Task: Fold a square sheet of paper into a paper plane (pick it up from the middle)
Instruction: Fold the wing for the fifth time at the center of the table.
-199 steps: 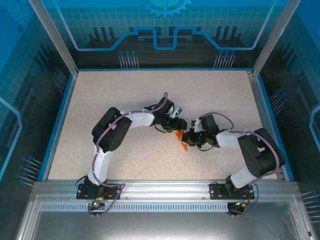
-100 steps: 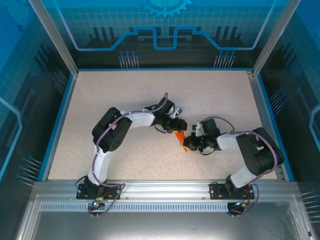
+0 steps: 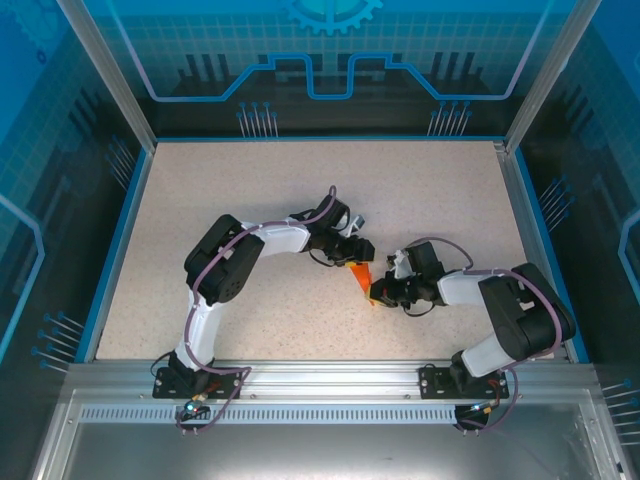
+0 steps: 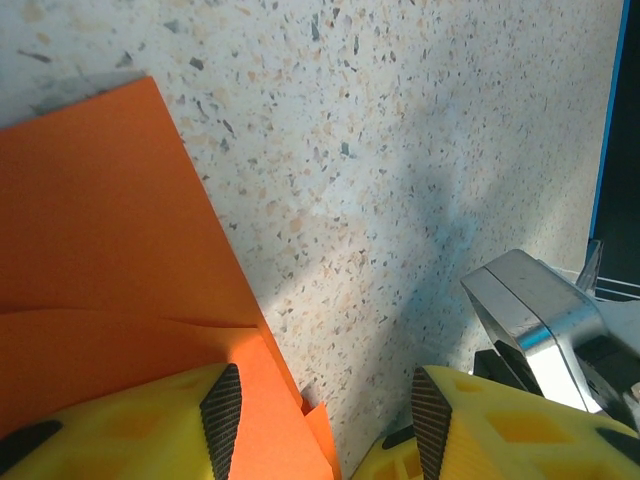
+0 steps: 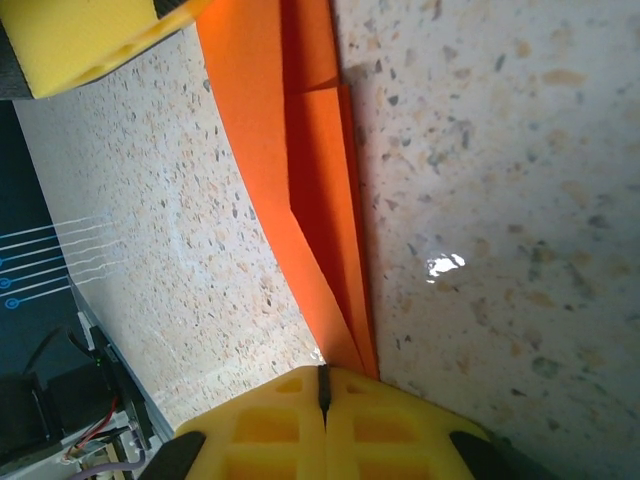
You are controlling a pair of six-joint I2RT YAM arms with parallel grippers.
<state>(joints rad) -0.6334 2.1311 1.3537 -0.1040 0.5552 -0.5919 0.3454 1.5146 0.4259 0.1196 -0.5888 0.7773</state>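
The right hand [image 5: 322, 388], fingers pressed together, meets the narrow end of the half-folded paper plane [image 5: 310, 170], which lies flat on the table [image 5: 500, 200]. The plane's long axis runs away toward the left hand [image 4: 325, 415], which is spread, one finger [image 4: 222, 405] over the wide end.
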